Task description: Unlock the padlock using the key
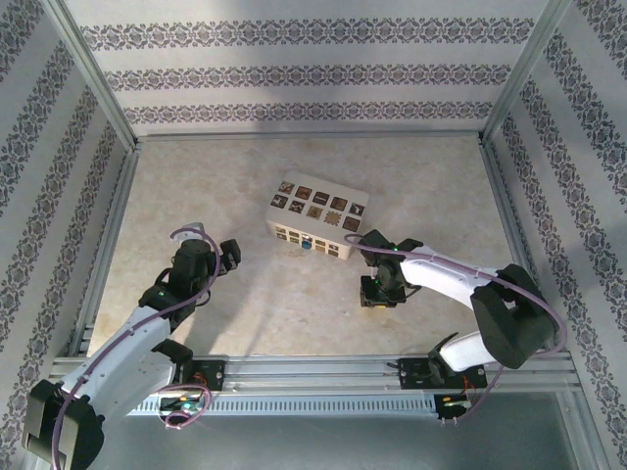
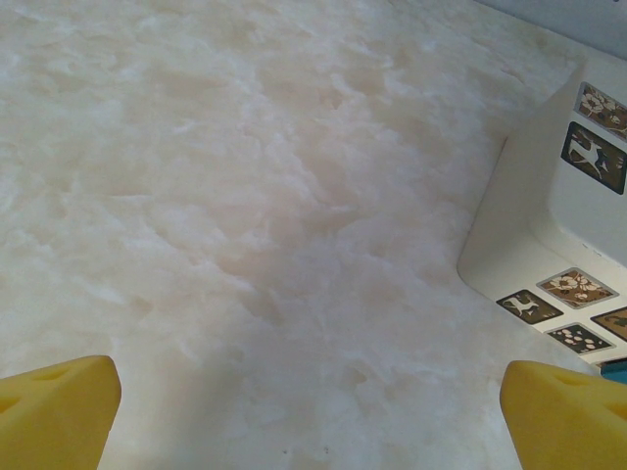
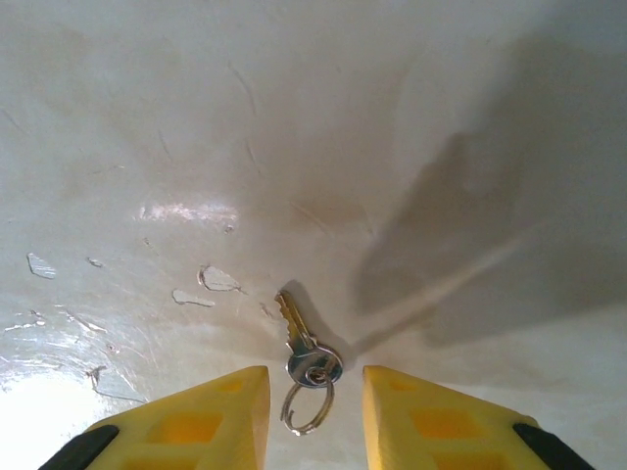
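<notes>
The box is a cream block with dark ornamental squares, lying mid-table; its corner shows at the right of the left wrist view. The small blue padlock sits on its near face. The key, silver with a split ring, lies flat on the table. My right gripper points down over it, open, with the key's head and ring in the gap and a little space on each side. In the top view, the right gripper is in front and to the right of the padlock. The left gripper is wide open and holds nothing, left of the padlock.
Patterned walls and metal frame posts enclose the marbled table on three sides. A metal rail runs along the near edge by the arm bases. Chipped spots mark the surface left of the key.
</notes>
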Action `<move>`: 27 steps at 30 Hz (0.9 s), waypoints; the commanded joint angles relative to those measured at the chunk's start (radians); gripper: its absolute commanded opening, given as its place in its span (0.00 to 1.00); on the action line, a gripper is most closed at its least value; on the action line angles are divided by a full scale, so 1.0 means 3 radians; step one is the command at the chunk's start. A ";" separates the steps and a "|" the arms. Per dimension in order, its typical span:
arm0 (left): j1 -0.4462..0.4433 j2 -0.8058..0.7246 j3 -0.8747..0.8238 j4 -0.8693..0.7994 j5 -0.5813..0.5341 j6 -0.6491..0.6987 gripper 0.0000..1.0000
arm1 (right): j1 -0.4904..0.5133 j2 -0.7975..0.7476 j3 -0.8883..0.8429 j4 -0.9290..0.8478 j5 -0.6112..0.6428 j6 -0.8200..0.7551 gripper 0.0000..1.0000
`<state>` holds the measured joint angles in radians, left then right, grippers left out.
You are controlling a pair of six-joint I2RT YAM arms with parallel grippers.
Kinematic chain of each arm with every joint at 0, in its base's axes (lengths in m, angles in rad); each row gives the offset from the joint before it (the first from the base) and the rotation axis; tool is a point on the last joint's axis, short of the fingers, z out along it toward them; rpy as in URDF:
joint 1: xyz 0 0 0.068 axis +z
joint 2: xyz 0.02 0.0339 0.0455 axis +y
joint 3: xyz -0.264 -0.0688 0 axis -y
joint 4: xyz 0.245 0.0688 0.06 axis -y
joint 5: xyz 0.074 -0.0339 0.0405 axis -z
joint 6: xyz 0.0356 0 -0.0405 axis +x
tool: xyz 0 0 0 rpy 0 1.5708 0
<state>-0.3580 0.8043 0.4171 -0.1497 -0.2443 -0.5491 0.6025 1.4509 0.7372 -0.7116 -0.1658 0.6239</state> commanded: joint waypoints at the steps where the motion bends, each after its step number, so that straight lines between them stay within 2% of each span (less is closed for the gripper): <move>1: 0.0033 -0.0001 0.0133 -0.0024 -0.0063 0.0076 0.99 | 0.0046 0.0089 0.0007 0.0020 0.0000 0.0083 0.32; 19: 0.0028 -0.0007 0.0169 -0.0056 -0.0079 0.0086 0.99 | 0.0056 0.0068 -0.0074 0.0081 0.0021 0.0167 0.00; 23: 0.0031 -0.0016 0.0217 -0.0068 -0.0056 0.0085 0.99 | 0.0013 -0.0097 -0.0135 0.0202 -0.0080 0.0225 0.00; 27: 0.0028 -0.0037 0.0290 -0.0101 0.0023 0.0025 0.99 | -0.0097 -0.0337 -0.0266 0.0516 -0.0350 0.0328 0.00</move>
<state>-0.3580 0.8040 0.4667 -0.1505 -0.2436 -0.5461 0.5945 1.4014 0.6838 -0.6312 -0.2070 0.6842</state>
